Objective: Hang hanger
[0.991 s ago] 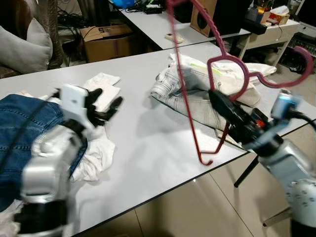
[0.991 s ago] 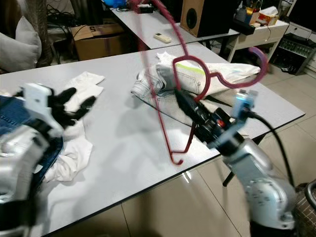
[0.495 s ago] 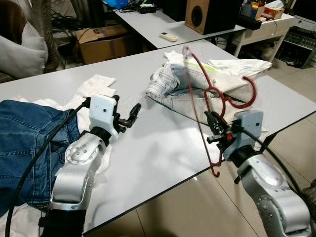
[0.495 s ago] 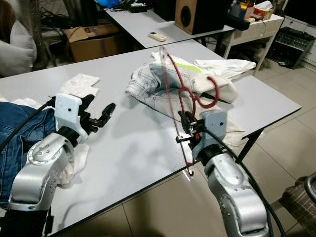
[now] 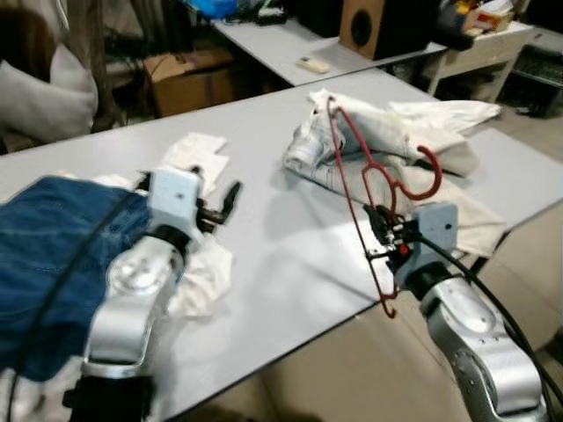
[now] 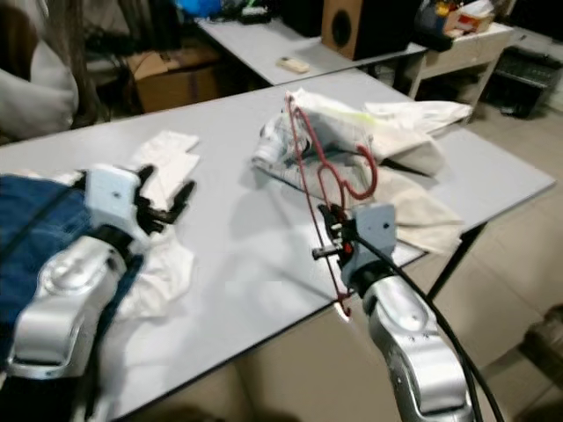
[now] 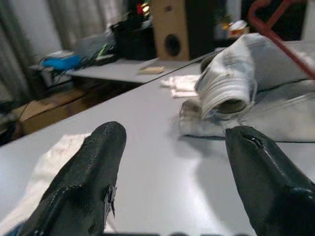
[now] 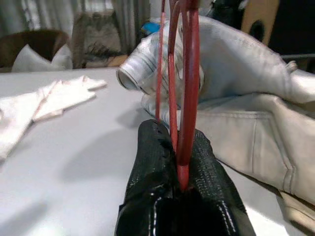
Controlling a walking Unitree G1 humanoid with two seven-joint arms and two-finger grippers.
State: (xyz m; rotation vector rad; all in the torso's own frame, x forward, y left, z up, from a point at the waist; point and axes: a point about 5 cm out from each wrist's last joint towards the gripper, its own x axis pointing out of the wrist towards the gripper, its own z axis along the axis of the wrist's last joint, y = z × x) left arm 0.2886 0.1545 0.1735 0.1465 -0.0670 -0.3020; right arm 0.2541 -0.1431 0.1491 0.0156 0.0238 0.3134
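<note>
A red plastic hanger (image 5: 362, 180) stands upright over the front right part of the white table (image 5: 281, 237), its hook (image 5: 420, 180) curling to the right. My right gripper (image 5: 380, 230) is shut on the hanger's bar; in the right wrist view the black fingers (image 8: 162, 167) pinch the red bars (image 8: 186, 93). My left gripper (image 5: 224, 200) is open and holds nothing, hovering above the table beside a white cloth (image 5: 195, 158); its two black fingers (image 7: 93, 172) stand wide apart in the left wrist view.
Rolled light jeans (image 5: 321, 145) and pale garments (image 5: 440, 123) lie on the table's right half. Blue jeans (image 5: 53, 246) and a white garment (image 5: 204, 272) lie at left. A second table (image 5: 290, 44) with a speaker (image 5: 362, 25) stands behind. Tiled floor lies past the front edge.
The whole picture shifted a little, so the camera moved. The hanger stays held upright in my right gripper; my left gripper remains open above the table.
</note>
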